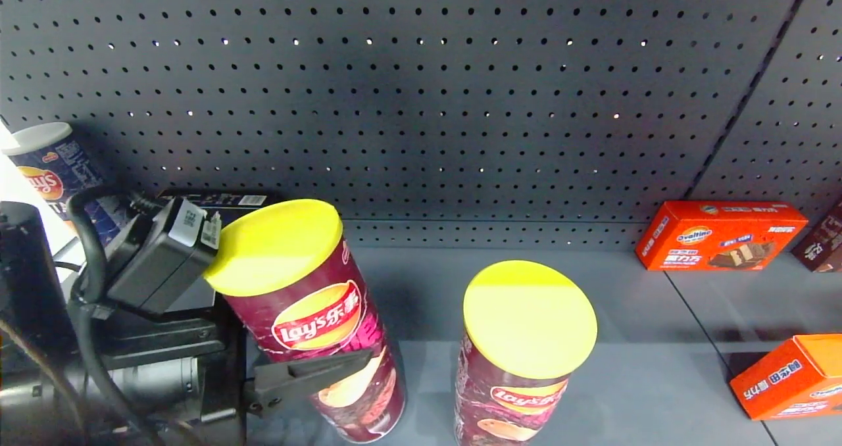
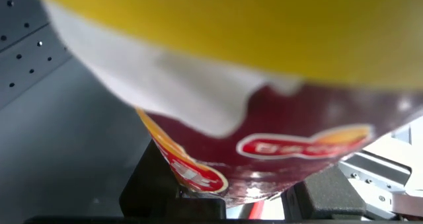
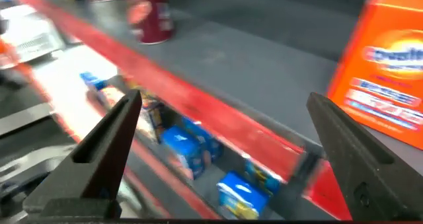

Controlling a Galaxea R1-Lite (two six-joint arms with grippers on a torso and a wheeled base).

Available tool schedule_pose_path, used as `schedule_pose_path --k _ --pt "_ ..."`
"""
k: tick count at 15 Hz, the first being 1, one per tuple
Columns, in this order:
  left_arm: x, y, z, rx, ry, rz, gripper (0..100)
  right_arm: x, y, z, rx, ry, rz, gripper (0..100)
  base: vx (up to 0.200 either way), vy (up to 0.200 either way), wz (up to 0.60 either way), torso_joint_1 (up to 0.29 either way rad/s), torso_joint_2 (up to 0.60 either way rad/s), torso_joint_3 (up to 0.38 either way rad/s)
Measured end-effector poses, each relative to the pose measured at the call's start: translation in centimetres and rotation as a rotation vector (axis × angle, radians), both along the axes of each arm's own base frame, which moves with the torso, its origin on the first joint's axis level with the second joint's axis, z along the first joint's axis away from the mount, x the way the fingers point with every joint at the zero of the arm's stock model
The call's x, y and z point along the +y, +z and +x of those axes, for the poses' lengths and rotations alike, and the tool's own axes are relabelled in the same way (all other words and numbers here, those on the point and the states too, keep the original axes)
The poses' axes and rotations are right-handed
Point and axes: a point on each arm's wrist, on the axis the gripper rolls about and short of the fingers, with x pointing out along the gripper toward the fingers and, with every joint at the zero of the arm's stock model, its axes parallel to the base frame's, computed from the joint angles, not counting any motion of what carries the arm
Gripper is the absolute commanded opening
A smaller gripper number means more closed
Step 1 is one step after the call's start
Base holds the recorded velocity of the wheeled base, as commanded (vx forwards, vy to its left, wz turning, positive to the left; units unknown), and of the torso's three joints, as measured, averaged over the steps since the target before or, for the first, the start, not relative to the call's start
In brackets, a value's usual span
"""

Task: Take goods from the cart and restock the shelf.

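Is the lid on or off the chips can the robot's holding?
On: a yellow lid covers the top of the can in the left gripper.

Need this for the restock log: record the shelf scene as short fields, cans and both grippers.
held item: maroon cylindrical chip can with yellow lid, tilted, in the left gripper, jaws shut on it
shelved item: matching maroon yellow-lidded can, upright on the grey shelf board, apart from the held one
right gripper: jaws open, empty
other stock: orange cardboard box back right; second orange box front right; blue white-lidded can far left
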Motion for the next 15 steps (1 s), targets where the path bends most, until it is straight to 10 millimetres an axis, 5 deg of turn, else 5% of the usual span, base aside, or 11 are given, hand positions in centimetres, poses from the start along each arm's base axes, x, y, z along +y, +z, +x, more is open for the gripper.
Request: schedule_pose_path --k 15 --pt "-1.6 0.5 2.8 -0.009 0.006 -0.005 0 0.0 -0.6 0.0 0.07 0.0 0.006 100 0.0 0.0 0.0 0.0 0.0 0.0"
